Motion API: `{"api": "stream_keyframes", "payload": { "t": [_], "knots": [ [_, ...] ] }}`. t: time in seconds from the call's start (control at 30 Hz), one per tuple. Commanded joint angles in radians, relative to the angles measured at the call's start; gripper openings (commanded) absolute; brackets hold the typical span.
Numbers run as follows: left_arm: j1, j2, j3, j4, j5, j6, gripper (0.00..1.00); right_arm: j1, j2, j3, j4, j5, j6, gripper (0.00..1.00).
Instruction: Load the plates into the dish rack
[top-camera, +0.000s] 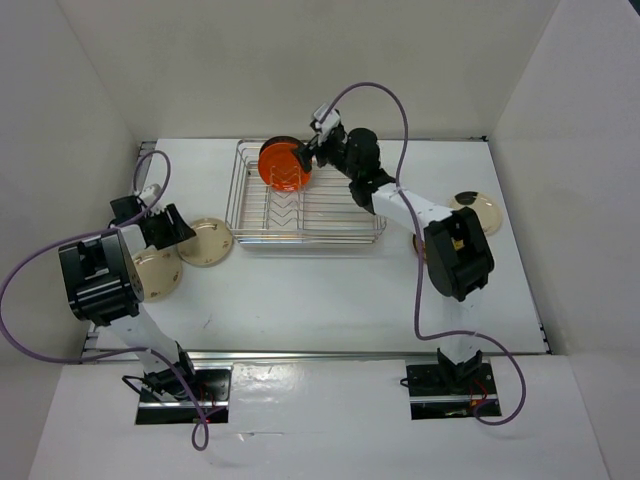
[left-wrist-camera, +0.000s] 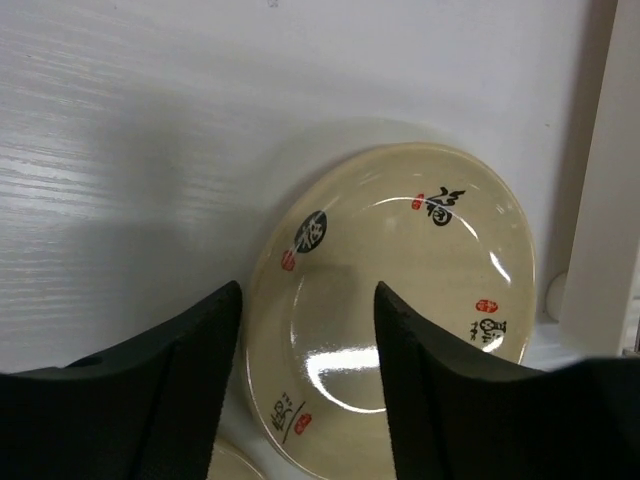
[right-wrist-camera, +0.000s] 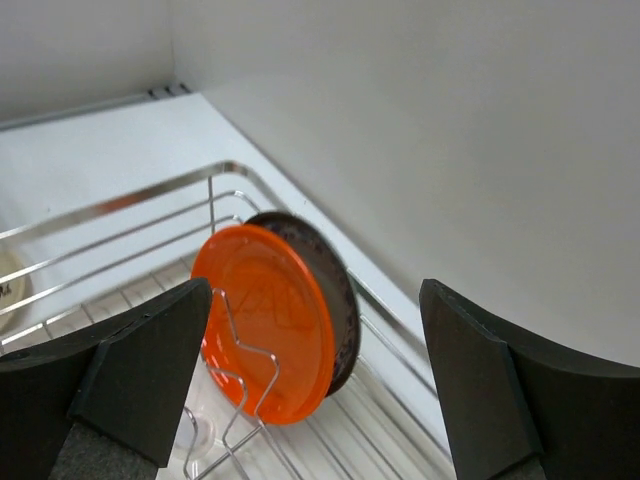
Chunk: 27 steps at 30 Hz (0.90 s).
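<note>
Right claw (right-wrist-camera: 315, 290) is spread wide with nothing in it. The orange plate (right-wrist-camera: 265, 320) stands on edge straight ahead of it, between the lines of its two fingers, slotted in the rack (right-wrist-camera: 130, 205). A dark plate (right-wrist-camera: 338, 290) sits right behind the orange one, on the side away from the claw.

Left claw (left-wrist-camera: 308, 290) is partly open and not holding anything. It's straddling the near rim of a cream plate (left-wrist-camera: 400, 300) that lies flat on the table (left-wrist-camera: 130, 150). One finger is over the plate's well, the other over bare table just outside the rim.

Handling guess: the cream one looks glazed and shiny, so stiff, lightish, slippery and chippy if knocked on the wires. Lying flat, the rim is the only thing to grab. I'd pinch it right where the fingers are lined up, outer finger getting under the lip. Squeeze firmly, because a glossy rim could slide out when tilted upright.
</note>
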Motion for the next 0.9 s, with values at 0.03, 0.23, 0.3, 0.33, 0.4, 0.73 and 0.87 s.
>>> {"api": "stream_keyframes", "payload": {
  "t": [0.03,0.23,0.3,0.33,0.4,0.73,0.87],
  "knots": [
    [0.004,0.024,-0.005,-0.031,0.058,0.037,0.57,0.009,-0.097,-0.01,-0.025,0.092,0.034,0.93],
    [0.004,0.026,-0.01,-0.033,0.058,0.027,0.17,0.009,-0.155,-0.001,-0.059,0.231,0.034,0.94],
    [0.004,0.037,0.001,-0.033,0.069,0.037,0.03,0.009,-0.174,-0.03,-0.059,0.257,0.034,0.95],
    [0.004,0.037,0.001,-0.033,0.069,0.037,0.0,0.009,-0.189,-0.03,-0.048,0.286,0.034,0.95],
    [0.004,0.037,0.001,-0.022,0.08,0.026,0.0,0.009,-0.2,-0.045,-0.039,0.323,0.034,0.96],
    [0.004,-0.237,0.106,-0.082,-0.193,-0.054,0.0,-0.049,-0.257,-0.01,-0.201,0.497,0.187,0.99],
    [0.004,-0.345,0.174,-0.059,-0.23,-0.03,0.0,-0.073,-0.342,-0.075,-0.189,0.52,0.21,0.99]
  ]
}}
